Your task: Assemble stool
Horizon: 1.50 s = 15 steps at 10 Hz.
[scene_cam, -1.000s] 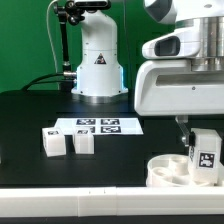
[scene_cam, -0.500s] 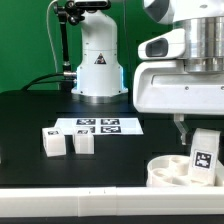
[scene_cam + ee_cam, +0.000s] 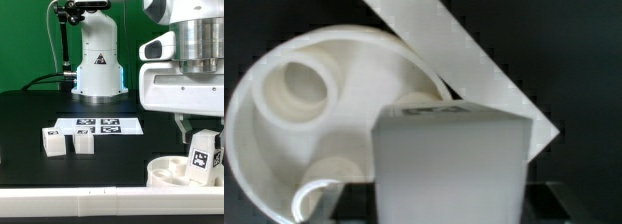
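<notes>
The round white seat [image 3: 170, 172] lies at the front of the table on the exterior view's right, with its socket holes facing up. My gripper [image 3: 198, 140] is shut on a white stool leg [image 3: 205, 155] with a square marker. It holds the leg tilted over the seat's right part. In the wrist view the leg [image 3: 455, 160] fills the middle, with the seat [image 3: 313, 110] beside and behind it. Two more white legs [image 3: 53, 142] [image 3: 84, 142] stand on the table on the exterior view's left.
The marker board [image 3: 98, 126] lies flat in the middle of the black table. The robot base [image 3: 97, 62] stands behind it. A long white rail [image 3: 70, 190] runs along the table's front edge, close to the seat.
The held leg has tilted further and its lower end has shifted slightly toward the exterior view's left. The gripper stays shut on it.
</notes>
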Each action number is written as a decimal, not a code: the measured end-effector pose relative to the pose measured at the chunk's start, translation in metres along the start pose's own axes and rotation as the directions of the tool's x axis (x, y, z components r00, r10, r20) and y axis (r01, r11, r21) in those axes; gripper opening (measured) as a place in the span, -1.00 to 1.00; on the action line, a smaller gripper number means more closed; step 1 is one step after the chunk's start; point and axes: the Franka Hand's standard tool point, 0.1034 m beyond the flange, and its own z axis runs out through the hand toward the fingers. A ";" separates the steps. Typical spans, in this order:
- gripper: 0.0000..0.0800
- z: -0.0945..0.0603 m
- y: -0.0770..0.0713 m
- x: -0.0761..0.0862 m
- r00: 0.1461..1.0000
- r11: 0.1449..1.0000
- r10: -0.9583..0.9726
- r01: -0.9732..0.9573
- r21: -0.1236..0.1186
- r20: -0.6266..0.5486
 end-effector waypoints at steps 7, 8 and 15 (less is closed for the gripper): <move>-0.13 -0.001 -0.002 -0.006 0.715 0.715 0.693 -0.698 0.043 0.092; -0.13 -0.001 -0.005 -0.009 0.657 0.657 0.746 -0.753 0.042 0.110; -0.14 -0.001 -0.010 -0.016 0.302 0.311 0.936 -0.950 -0.028 0.179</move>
